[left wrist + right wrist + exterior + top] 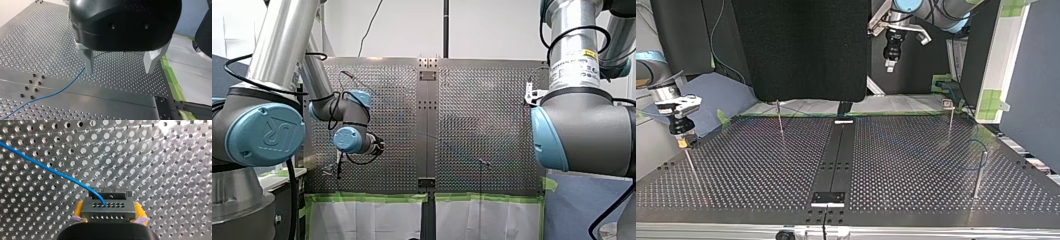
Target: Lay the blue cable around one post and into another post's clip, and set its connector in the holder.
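**Connector clamped in my right gripper, my left gripper open above the table**

The silver perforated metal table [916, 165] fills the work area, split down its middle by a dark flat strip [836, 155]. My right gripper [108, 206] is low over the table at the top view's left. Its yellow pads [78, 207] are clamped on either side of the grey metal block connector with rows of small holes [107, 211]. My left gripper [120, 67], black with metal fingers [88, 62], hangs well above the table with its jaws wide apart and nothing between them. The thin blue cable [50, 170] leaves the connector's top face and curves away across the table. In the left wrist view it runs over the table beneath the gripper, passing one finger. Three slim metal posts stand apart on the table: one [979, 172] at the top view's right, a clip-topped one [950, 117] behind it, another [779, 117] left of the strip
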### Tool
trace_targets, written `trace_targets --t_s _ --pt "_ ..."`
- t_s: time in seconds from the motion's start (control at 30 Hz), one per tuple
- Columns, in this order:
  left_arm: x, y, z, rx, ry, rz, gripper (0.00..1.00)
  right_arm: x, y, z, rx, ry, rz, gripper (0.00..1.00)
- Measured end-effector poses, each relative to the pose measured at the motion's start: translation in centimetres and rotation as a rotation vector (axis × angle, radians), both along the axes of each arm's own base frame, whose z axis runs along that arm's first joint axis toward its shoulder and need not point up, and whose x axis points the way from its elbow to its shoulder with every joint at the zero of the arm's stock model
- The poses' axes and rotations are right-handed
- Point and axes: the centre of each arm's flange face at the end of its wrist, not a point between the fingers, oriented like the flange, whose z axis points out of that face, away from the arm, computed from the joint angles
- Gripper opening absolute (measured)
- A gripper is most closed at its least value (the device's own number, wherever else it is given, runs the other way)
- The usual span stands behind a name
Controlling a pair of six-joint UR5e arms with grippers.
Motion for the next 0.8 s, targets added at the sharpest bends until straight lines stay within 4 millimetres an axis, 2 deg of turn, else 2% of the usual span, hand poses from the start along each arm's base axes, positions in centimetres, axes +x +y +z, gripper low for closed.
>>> trace_targets --t_s 0.8 --pt "0.31 0.34 0.02 0.000 -0.002 0.011 1.00 0.14 -0.10 -0.22 -0.008 0.003 0.016 0.00"
